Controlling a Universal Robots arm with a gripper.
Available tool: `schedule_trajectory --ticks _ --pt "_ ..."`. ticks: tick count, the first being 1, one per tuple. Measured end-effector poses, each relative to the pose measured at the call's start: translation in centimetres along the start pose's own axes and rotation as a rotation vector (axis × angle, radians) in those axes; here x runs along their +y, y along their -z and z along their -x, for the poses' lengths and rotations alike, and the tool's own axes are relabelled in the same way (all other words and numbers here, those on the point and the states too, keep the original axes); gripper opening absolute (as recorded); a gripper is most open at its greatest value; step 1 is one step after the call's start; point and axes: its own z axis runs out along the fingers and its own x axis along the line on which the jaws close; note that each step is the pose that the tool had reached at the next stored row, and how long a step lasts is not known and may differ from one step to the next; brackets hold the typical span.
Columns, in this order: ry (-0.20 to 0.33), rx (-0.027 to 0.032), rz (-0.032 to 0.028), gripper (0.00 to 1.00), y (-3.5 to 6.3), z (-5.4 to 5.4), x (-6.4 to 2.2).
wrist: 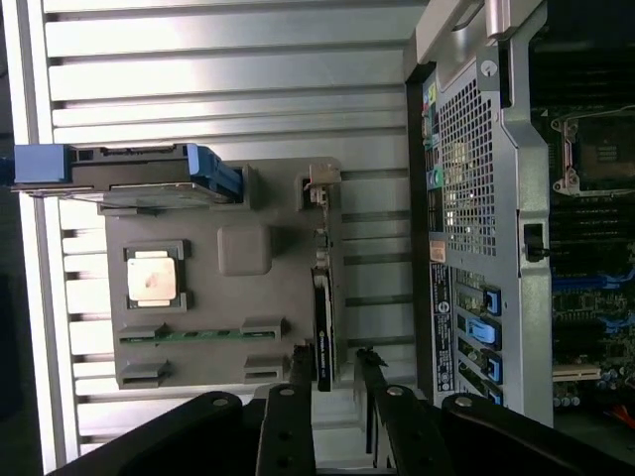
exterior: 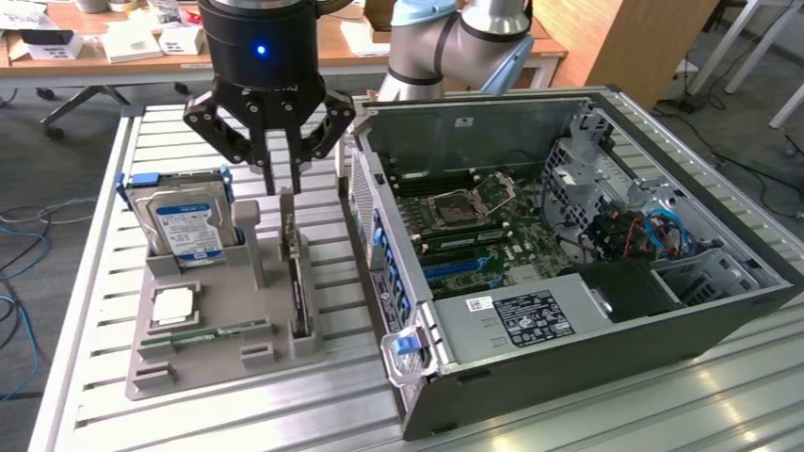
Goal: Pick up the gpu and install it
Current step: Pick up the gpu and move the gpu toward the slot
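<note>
Dark gpu (wrist: pixel 322 327) stands on edge in the tray (wrist: pixel 213 307). My gripper (wrist: pixel 333 351) hangs above, fingers apart (nothing clamped). I'd centre squarely over its top edge.

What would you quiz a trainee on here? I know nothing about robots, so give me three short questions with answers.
1. True or false: the thin dark graphics card with the silver end bracket already sits inside the open black computer case.
2. Which stands in the grey plastic tray with the card? A) silver hard drive with a blue-white label B) red mug C) yellow screwdriver
3. Fill in: the black gripper hangs over the card, its fingers ____.
Key: 1 false, it stands on edge in the tray; 2 A; 3 open.
</note>
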Motion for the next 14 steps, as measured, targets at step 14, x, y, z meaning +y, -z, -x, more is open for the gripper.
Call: schedule_trajectory --ticks 14 --pt "0.000 0.0000 0.0000 0.47 -0.99 -0.01 -0.03"
